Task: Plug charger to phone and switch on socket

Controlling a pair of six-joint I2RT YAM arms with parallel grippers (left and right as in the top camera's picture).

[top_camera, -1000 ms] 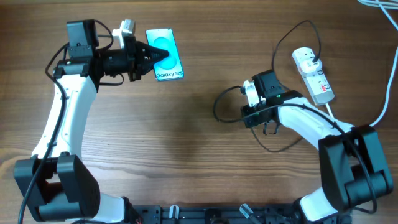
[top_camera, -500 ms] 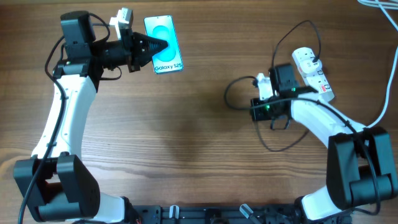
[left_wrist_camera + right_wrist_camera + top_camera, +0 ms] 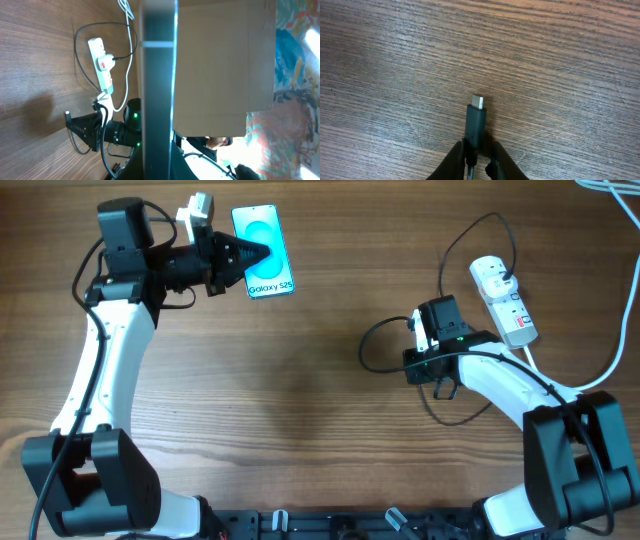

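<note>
Found phone [image 3: 258, 225] at far left of worktop [image 3: 320, 410], teal screen up, "Galaxy S25" lettering toward the near edge. Saw left gripper [image 3: 262, 256] reaching in from the phone's left long side, fingers pressed together on it, tips lying over mid-screen. In left wrist view, saw the phone only edge-on, as a dark upright bar filling the centre. Saw it lifted clear of the wood.

Found socket [image 3: 505, 302] at far right, lying slantwise, grey end nearer the robot, white plug [image 3: 509, 280] seated in it. Made out red switches [image 3: 103, 64]; position unreadable.

Traced charger [image 3: 476, 120] from that plug up through a high loop and down to right gripper [image 3: 476, 152], mid-right of worktop, near the socket and well apart from phone. In right wrist view, saw black connector body with light metal tip pointing away from the fingers [image 3: 454, 159], low over the wood grain. Saw fingers standing close on either side of the connector's rear end, one touching it. Could not tell whether pinching or slack.
</note>
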